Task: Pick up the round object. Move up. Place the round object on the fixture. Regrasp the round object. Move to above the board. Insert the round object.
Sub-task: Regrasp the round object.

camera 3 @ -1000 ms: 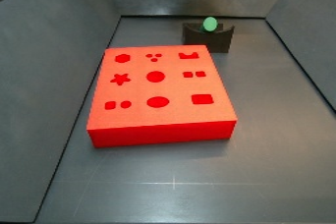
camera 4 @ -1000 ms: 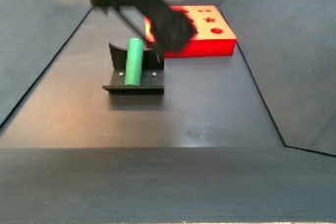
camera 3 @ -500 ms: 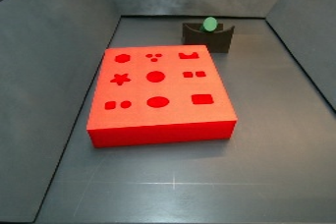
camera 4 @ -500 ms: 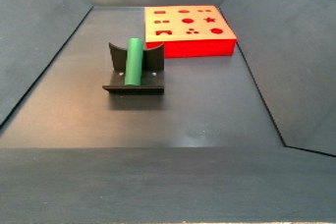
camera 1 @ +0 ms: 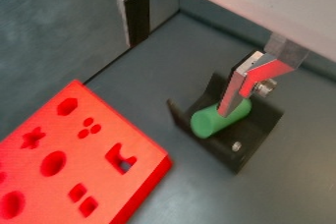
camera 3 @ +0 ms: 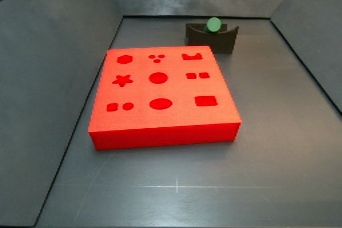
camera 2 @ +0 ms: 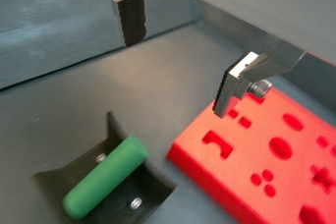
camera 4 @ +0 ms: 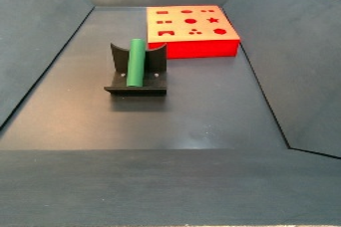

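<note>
The round object, a green peg (camera 3: 214, 24), lies in the notch of the dark fixture (camera 3: 214, 42) at the far end of the floor; it also shows as peg (camera 4: 135, 60) on fixture (camera 4: 136, 90). The red board (camera 3: 160, 92) (camera 4: 193, 30) lies flat apart from it. In both wrist views my gripper (camera 1: 188, 56) (camera 2: 182, 56) hangs high above the floor, open, with nothing between its fingers. Far below it are the peg (camera 1: 223, 118) (camera 2: 105, 174), the fixture (camera 1: 256, 135) (camera 2: 59, 181) and the board (camera 1: 66, 159) (camera 2: 269, 159). The gripper is almost out of both side views.
Grey sloping walls (camera 3: 54, 32) (camera 4: 266, 62) enclose the dark floor (camera 3: 174, 182) on all sides. The board's top carries several shaped holes, among them a star (camera 3: 123, 80).
The gripper, seen by the fixture a second ago, has risen almost out of both side views. The peg stays in the fixture's notch.
</note>
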### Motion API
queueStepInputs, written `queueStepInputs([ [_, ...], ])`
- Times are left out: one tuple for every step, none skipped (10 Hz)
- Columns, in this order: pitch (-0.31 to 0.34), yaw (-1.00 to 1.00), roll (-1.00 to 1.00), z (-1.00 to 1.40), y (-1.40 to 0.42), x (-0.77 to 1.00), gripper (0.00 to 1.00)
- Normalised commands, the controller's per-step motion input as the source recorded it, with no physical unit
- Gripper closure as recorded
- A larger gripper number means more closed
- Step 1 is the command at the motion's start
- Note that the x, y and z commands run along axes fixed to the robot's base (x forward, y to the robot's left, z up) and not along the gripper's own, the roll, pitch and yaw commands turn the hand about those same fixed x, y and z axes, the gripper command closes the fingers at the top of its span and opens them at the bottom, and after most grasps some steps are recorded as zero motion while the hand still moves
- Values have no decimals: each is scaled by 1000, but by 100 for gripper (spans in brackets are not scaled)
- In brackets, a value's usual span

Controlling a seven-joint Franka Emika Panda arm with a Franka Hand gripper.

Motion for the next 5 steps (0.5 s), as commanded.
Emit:
queueStepInputs([
  [12,26,1000,2,-23,-17,0],
  [8,27,1000,-1,-21,-14,0],
  [7,29,1000,1,-19,-15,0],
  [11,30,1000,10,-21,-11,0],
  [13,31,1000,13,-20,-7,0],
])
